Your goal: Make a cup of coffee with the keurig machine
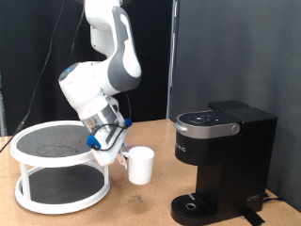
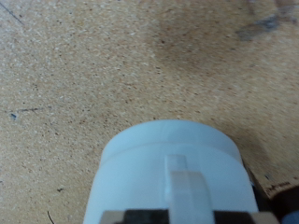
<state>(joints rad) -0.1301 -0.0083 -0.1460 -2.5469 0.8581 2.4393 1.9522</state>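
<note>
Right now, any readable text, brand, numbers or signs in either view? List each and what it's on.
Only the brewer's brand can be read, in part.
Brewer front: light lettering, partly readable as "URIG", the Keurig brand.
Brewer top panel: faint button marks, unreadable.
Mug, stand, hand: no lettering visible.
Wrist view: only the mug and bare tabletop, no text.

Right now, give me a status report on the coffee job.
Pincer at the mug handle, gripping it. Mug held above table between stand and coffee machine. Machine lid down.
</note>
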